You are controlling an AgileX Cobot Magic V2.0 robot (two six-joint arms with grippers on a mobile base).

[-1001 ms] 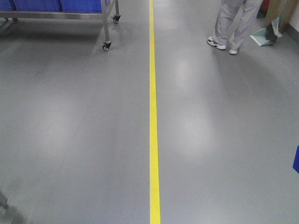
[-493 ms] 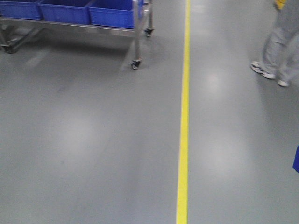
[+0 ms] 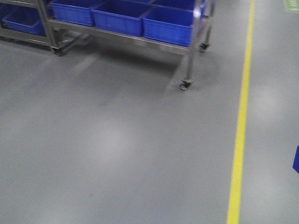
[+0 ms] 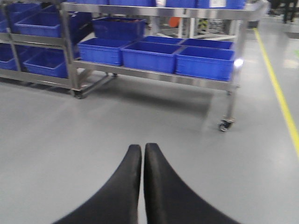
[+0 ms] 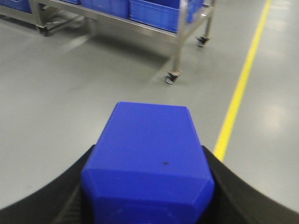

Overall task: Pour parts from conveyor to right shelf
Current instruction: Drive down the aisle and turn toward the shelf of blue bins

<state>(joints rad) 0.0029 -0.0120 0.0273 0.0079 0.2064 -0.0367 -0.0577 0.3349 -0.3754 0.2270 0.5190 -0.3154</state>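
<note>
Our right gripper point(image 5: 148, 163) clamps the bright-blue block point(image 5: 147, 140). Our left gripper point(image 4: 142, 149) is pressed closed, empty. A wheeled steel trolley point(image 3: 189, 65) with blue tubs point(image 3: 168, 24) stands far left.

Left jaws pressed together; right jaws clamped around blue block point(image 5: 148, 158).

1 bright-blue block point(image 5: 148, 158). 2 claws: 1 left claw point(image 4: 142, 151), 1 right claw point(image 5: 149, 163), 2 black fingers point(image 4: 159, 186) on each. 1 wheeled steel trolley point(image 3: 190, 65). 3 blue tubs point(image 3: 168, 25) in the front row of its lower shelf, more behind, count unclear. 2 casters point(image 3: 185, 85) visible at its near end in the front view. 1 more steel rack point(image 3: 25, 38) to its left, at least 3 tubs on it in the left wrist view. 1 yellow floor line point(image 3: 239, 140).
</note>
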